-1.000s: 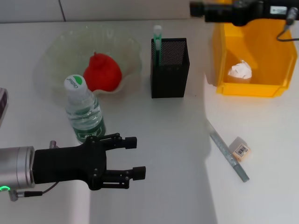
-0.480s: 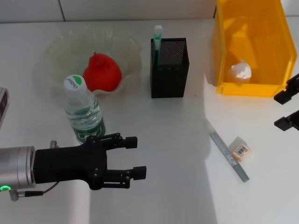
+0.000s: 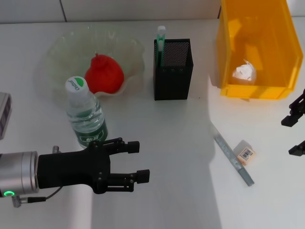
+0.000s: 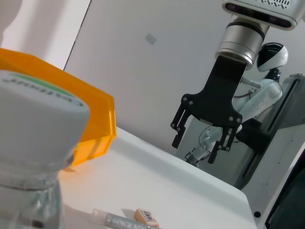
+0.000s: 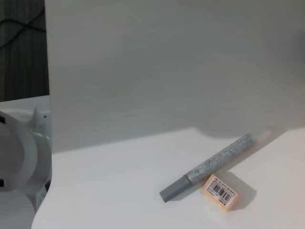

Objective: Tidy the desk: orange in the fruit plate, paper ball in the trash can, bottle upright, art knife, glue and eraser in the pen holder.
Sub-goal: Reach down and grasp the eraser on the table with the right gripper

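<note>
Left arm reaches in low from the left edge, forearm level, silver wrist ring with a green light behind the black body; left gripper (image 3: 138, 160) points right, fingers parted, nothing between them; right gripper (image 3: 296, 134) hangs at the far right edge, fingers (image 4: 177, 135) pointing down and spread apart, holding nothing

The bottle (image 3: 86, 117) carries green lettering on its white cap (image 3: 76, 85), but the word is too small to make out; in the left wrist view the same cap (image 4: 33, 102) shows only the tops of green letters. The eraser (image 3: 246, 152) bears a barcode label (image 5: 220, 189) with tiny digits under it that cannot be read. Nothing else shows legible text.
</note>
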